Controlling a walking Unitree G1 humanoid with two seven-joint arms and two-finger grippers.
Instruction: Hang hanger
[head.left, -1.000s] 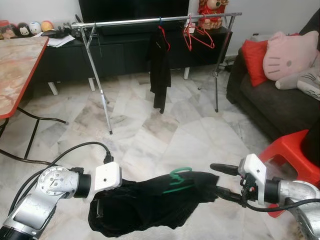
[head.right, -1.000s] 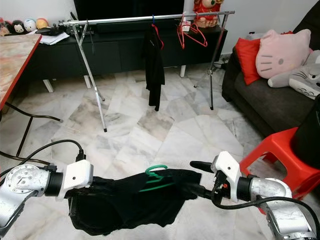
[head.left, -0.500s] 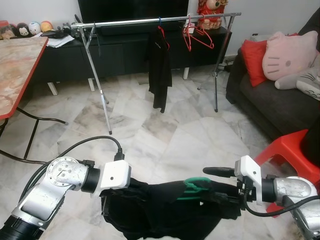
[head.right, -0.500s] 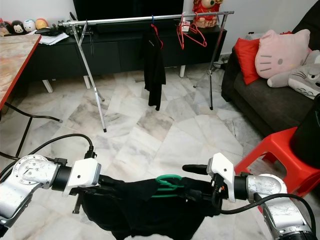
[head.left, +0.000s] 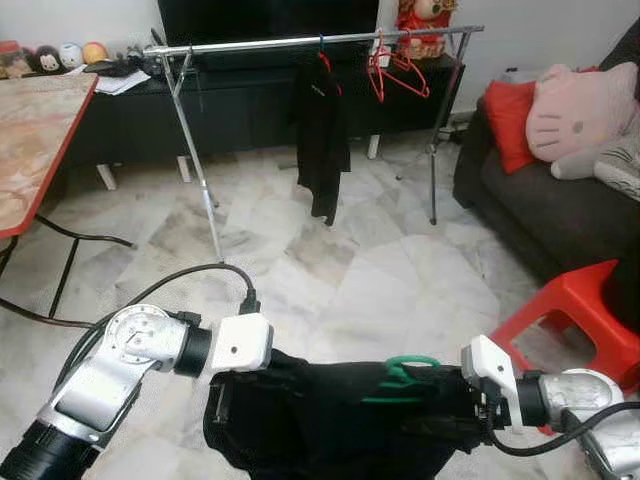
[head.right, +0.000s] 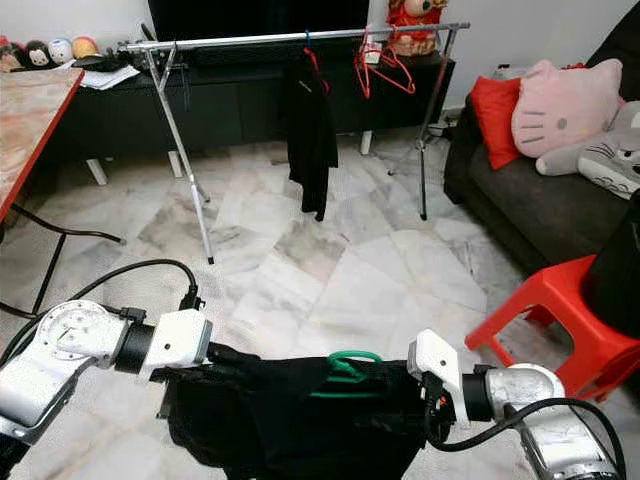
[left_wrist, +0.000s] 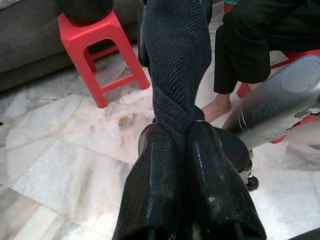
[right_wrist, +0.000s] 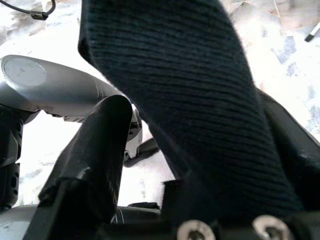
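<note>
A black garment (head.left: 340, 420) on a green hanger (head.left: 400, 372) is stretched between the two arms, near and low, so it stays spread for carrying. The left tool (left_wrist: 181, 150) is closed tight on a twisted fold of it. The right tool (right_wrist: 150, 150) has cloth draped over one finger; I cannot tell how wide it stands. Far off, the clothes rail (head.left: 250, 44) carries a black top (head.left: 322, 130) and red hangers (head.left: 395, 68), with free bar to their left

Matt ribbed-knit black garment (left_wrist: 175, 65), glossy black fingers (left_wrist: 160, 190), polished marble-look floor (head.left: 400, 280), perhaps plastic green hanger (head.left: 405, 372)
</note>
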